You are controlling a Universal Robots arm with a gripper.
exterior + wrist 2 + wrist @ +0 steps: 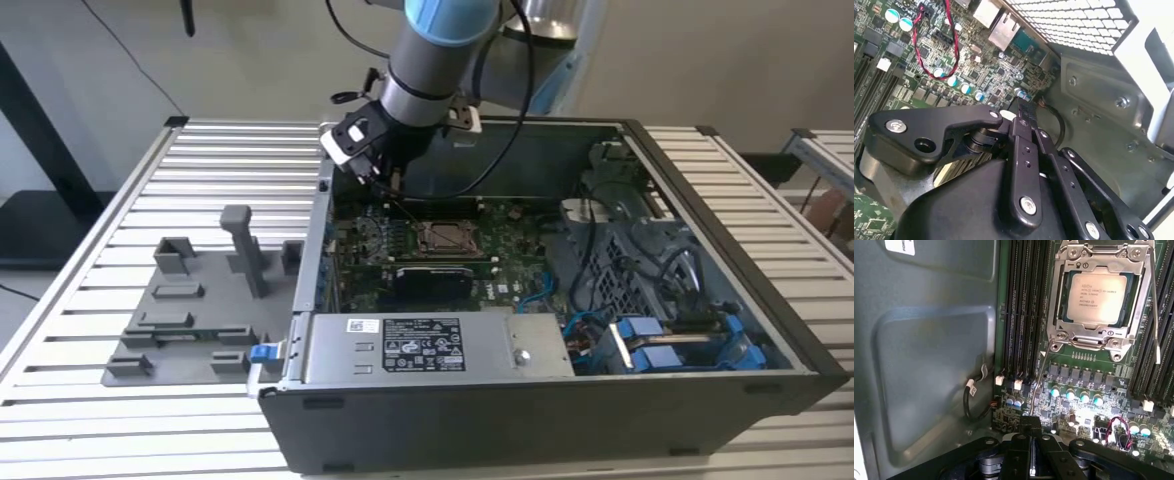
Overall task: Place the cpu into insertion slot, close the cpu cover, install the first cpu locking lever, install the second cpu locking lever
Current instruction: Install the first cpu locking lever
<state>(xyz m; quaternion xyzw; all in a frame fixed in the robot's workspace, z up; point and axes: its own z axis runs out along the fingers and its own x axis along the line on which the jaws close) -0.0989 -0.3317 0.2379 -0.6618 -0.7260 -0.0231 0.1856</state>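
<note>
The slatted table [200, 170] carries the open computer case [534, 420] mid-frame in the exterior view; the cpu [443, 237] sits socketed at centre; in the first wrist view the cpu cover [1099, 260] is down over it, and my pincer [1031, 426], drawn together, touches the tip of the first locking lever [1040, 375]; I judge that lever needs pressing under its catch.

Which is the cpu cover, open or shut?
Shut: in the first wrist view the cpu cover lies flat, framing the cpu.
</note>
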